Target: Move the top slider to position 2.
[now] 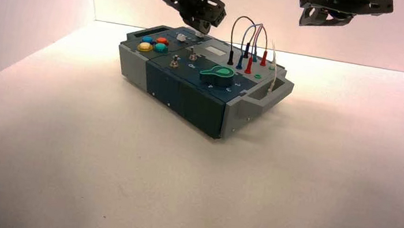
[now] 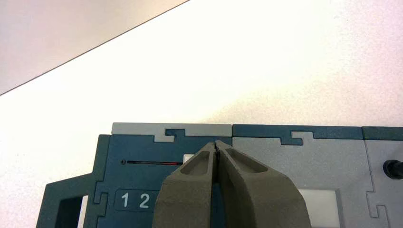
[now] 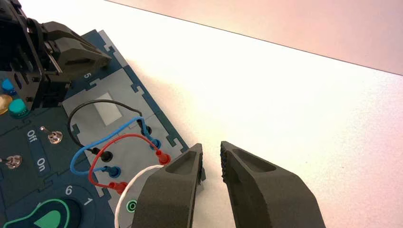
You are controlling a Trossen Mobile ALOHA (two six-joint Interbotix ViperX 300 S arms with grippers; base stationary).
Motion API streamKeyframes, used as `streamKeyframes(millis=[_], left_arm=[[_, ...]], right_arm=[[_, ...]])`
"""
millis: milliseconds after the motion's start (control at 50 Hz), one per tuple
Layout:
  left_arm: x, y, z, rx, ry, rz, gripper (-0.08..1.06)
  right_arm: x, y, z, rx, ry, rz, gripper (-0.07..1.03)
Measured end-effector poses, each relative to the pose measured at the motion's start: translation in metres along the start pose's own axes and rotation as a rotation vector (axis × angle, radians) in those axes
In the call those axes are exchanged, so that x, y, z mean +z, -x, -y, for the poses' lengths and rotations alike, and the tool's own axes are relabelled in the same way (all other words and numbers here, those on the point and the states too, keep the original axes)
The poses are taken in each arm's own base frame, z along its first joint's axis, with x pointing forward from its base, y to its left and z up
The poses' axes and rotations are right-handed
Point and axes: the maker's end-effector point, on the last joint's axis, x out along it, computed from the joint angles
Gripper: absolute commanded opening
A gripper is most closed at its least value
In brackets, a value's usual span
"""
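We see our left gripper (image 2: 216, 142) at work over the far left part of the turned blue-and-grey box (image 1: 189, 101), pincer clenched, its two fingertips pressed together beside the top slider, a small white boxy plastic knob (image 2: 188, 157). Those fingers hide most of the knob, and we make out only a corner of it at the end of the visible, partly red slot (image 2: 152, 163). We read the numerals 1 and 2 by that slot; the gripper covers the panel past them, so we cannot tell the knob's exact position.

Our right gripper (image 3: 212, 145) waits above the table beyond the box's right part, its two fingers parted with nothing between; the high view's upper edge cuts both arms off.

We count two white slider knobs, the second (image 1: 181, 37) nearer the buttons. There are four round buttons: one blue (image 1: 147, 40), one red (image 1: 162, 41), one yellow (image 1: 145, 46) and one teal (image 1: 161, 47). We find two silver metal toggle levers (image 1: 193, 55) and one large green round dial (image 1: 217, 75). One black wire (image 3: 97, 100), one blue wire (image 3: 107, 137) and one red wire (image 3: 119, 137) arch over the grey panel between six plugs, two of each colour. We also see one white wire (image 3: 128, 187), partly hidden behind the right gripper in its wrist view.
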Motion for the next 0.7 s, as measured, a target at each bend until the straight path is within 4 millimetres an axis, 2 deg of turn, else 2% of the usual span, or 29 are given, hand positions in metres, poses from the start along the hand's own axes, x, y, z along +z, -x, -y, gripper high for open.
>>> streamKeyframes(millis=[520, 700], left_arm=[[0.0, 0.0, -0.001, 0.0, 0.001, -0.002, -0.03], [-0.003, 0.0, -0.01, 0.011, 0.011, -0.004, -0.03]], right_arm=[[0.0, 0.0, 0.0, 0.0, 0.002, -0.002, 0.23], [0.0, 0.0, 0.0, 0.0, 0.002, 0.0, 0.23]])
